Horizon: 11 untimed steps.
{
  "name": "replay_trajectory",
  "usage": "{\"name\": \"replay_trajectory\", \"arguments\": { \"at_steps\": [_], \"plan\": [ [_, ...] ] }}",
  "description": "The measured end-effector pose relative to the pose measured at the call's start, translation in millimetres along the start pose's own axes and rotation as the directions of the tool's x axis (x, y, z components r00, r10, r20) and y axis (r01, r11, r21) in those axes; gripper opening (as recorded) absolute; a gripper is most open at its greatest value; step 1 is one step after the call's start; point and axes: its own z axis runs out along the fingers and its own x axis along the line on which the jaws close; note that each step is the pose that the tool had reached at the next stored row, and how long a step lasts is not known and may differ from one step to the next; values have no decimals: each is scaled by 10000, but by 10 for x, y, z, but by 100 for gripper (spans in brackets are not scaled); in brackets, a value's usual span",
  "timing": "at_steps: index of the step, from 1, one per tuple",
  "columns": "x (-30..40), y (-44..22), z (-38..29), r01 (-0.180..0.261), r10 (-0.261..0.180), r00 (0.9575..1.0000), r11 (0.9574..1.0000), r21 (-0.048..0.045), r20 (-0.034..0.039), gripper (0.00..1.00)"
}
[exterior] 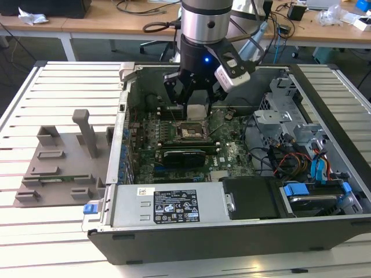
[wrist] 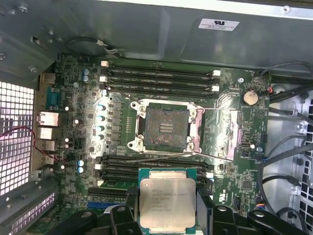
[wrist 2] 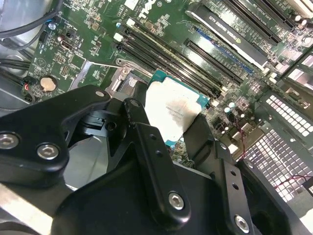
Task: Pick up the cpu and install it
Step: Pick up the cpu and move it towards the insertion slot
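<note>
Being clamped in the gripper (wrist: 167, 211), the cpu (wrist: 167, 200) is held above the empty socket (wrist: 165, 128), not yet installed.

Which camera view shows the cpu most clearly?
The first wrist view: the cpu faces the camera squarely. In the second wrist view the tool hides part of the cpu. In the exterior view the cpu is a small pale square.
</note>
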Motion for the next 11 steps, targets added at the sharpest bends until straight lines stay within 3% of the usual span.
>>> {"name": "replay_trajectory", "arguments": {
  "at_steps": [11],
  "plan": [
    [0,1,88,0,0,10000,10000,0,0,55]
  ]
}}
